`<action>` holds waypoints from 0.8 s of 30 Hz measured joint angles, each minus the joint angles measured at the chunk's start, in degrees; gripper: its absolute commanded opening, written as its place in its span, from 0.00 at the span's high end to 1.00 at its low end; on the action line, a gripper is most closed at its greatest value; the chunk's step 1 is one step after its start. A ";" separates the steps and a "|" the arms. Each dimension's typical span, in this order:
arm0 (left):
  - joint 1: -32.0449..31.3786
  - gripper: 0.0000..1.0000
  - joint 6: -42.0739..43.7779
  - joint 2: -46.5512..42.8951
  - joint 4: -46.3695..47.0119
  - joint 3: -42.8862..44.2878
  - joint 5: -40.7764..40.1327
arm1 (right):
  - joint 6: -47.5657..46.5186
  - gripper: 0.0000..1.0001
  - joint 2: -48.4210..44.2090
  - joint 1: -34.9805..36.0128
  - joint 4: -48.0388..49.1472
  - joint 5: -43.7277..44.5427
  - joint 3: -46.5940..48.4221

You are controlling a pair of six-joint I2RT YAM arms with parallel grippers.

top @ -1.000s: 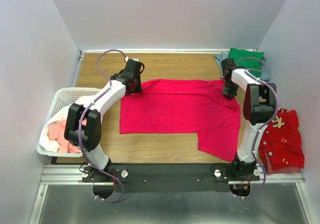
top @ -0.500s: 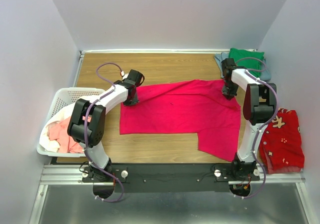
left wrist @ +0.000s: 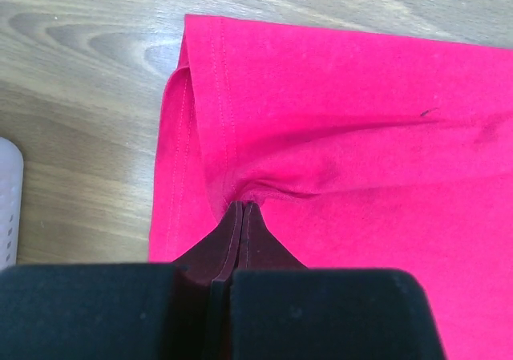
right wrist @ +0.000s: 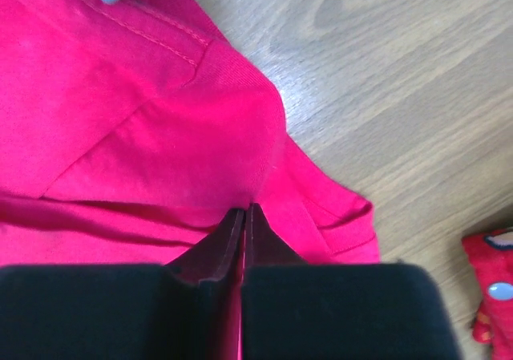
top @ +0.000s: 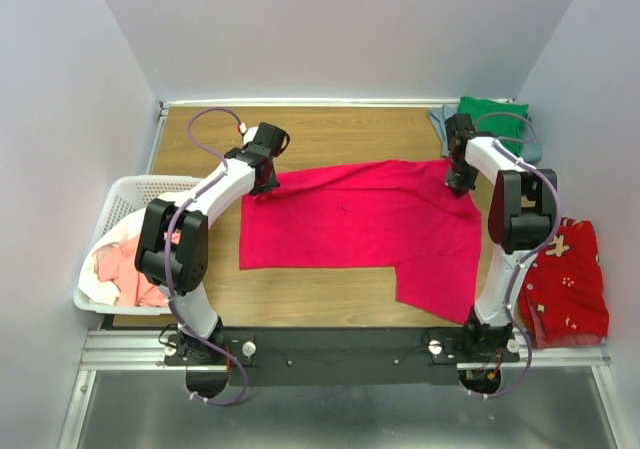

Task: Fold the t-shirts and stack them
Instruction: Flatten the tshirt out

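Found the crimson t-shirt (top: 360, 224) spread flat over the middle of the counter (top: 330, 134), with its near-right part reaching toward the near edge. Saw the left gripper (left wrist: 243, 208) clenched on the shirt's far-left corner, the cloth puckered at the closed tips. Saw the right gripper (right wrist: 243, 209) pinched tight on the far-right corner, beside a stitched hem. Noted a green t-shirt (top: 490, 114) lying on a grey-blue t-shirt (top: 438, 119) at the far-right corner. Noted a salmon-pink t-shirt (top: 125, 264) and a white t-shirt (top: 100, 289) heaped in the white basket (top: 115, 199) at the left. Noted a red patterned cloth (top: 570, 279) at the right edge.
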 measured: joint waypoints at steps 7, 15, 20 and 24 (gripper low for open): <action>0.00 1.00 0.02 1.20 -0.04 0.11 -0.20 | 0.13 0.64 -4.02 -0.13 0.02 -2.97 0.59; 0.00 1.00 0.04 2.16 -0.02 0.31 -0.17 | -1.20 0.53 -6.36 -0.15 0.63 -7.56 3.32; 0.00 1.00 0.09 2.97 -0.04 0.74 -0.15 | -2.47 0.53 -6.40 -0.15 1.46 -11.39 3.30; 0.00 1.00 0.11 3.17 -0.04 1.05 -0.15 | -3.52 0.53 -6.40 -0.15 2.67 -14.51 3.13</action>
